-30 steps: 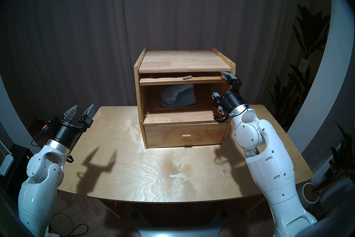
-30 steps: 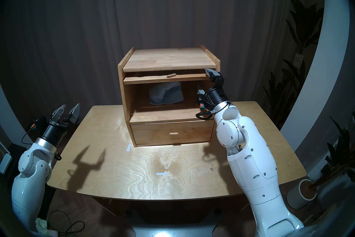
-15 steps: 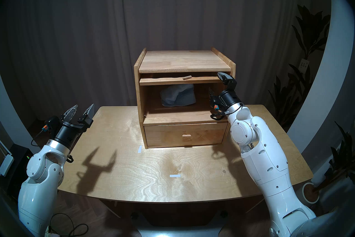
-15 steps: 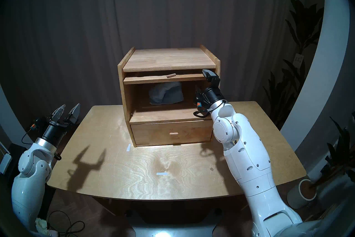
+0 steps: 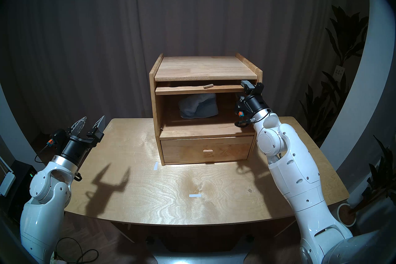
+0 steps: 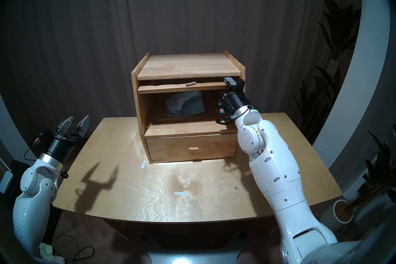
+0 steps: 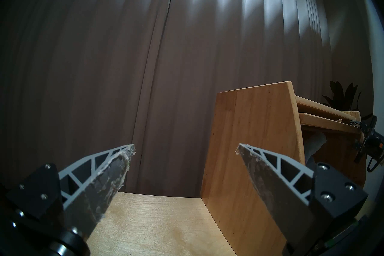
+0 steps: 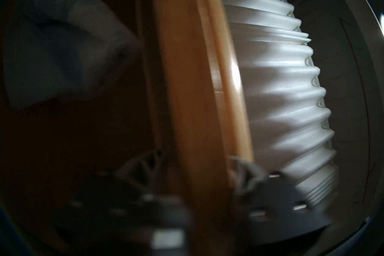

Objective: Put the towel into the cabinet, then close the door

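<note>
1. Right wrist view: the right end effector (image 8: pixel 195 168) is seen spread wide, its fingers straddling the front edge of the raised door (image 8: pixel 187 91); contact cannot be told.
2. The towel (image 5: pixel 198 106) is seen lying inside the cabinet (image 5: pixel 205 68), behind the door's edge.
3. The left end effector (image 5: pixel 91 123) is held open and empty over the counter (image 5: pixel 171 182), well apart from the cabinet.
</note>
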Available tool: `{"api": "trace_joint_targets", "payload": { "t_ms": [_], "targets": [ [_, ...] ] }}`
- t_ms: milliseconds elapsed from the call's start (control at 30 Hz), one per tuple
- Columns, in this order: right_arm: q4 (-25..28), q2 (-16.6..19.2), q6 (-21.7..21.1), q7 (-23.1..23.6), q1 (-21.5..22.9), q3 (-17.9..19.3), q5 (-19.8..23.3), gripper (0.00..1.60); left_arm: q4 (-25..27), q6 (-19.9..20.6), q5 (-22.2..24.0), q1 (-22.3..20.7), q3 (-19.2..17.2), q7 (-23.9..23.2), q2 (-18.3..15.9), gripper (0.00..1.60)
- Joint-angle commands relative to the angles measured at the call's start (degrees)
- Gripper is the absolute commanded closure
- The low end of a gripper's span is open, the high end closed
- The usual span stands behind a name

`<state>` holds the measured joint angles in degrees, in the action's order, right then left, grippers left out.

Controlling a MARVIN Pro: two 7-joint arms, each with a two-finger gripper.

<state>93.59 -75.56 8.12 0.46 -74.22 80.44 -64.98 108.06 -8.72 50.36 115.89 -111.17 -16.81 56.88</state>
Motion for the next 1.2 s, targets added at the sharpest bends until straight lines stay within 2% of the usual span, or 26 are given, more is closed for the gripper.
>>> {"api": "trace_joint_targets", "payload": {
  "t_ms": [0,467,533,633,667,1167],
  "targets": [
    [5.0,1.5,2.9,2.4,-2.1,-0.5,2.0,1.60,0.7,-0.5,0.0,-0.5,-0.6,0.1,0.0,0.00],
    [14.4,5.7,5.9,0.4,-9.8,2.3,5.0,1.60,0.7,-0.4,0.0,-0.6,-0.6,0.0,-0.1,0.00],
    [14.2,5.9,6.2,-0.1,-10.1,2.6,5.2,1.60,0.7,-0.4,0.0,-0.6,-0.6,0.0,-0.1,0.00],
    [16.8,7.0,5.7,0.1,-12.8,4.4,5.5,1.60,0.7,-0.4,0.0,-0.6,-0.6,0.0,-0.1,0.00],
    [15.8,7.0,6.4,-0.7,-12.6,4.6,5.7,1.60,0.7,-0.4,0.0,-0.6,-0.6,0.0,-0.1,0.00],
    [24.7,8.0,7.4,-0.1,-25.0,8.8,8.9,1.60,0.7,-0.4,0.0,-0.6,-0.6,0.0,0.0,0.00]
  ]
}}
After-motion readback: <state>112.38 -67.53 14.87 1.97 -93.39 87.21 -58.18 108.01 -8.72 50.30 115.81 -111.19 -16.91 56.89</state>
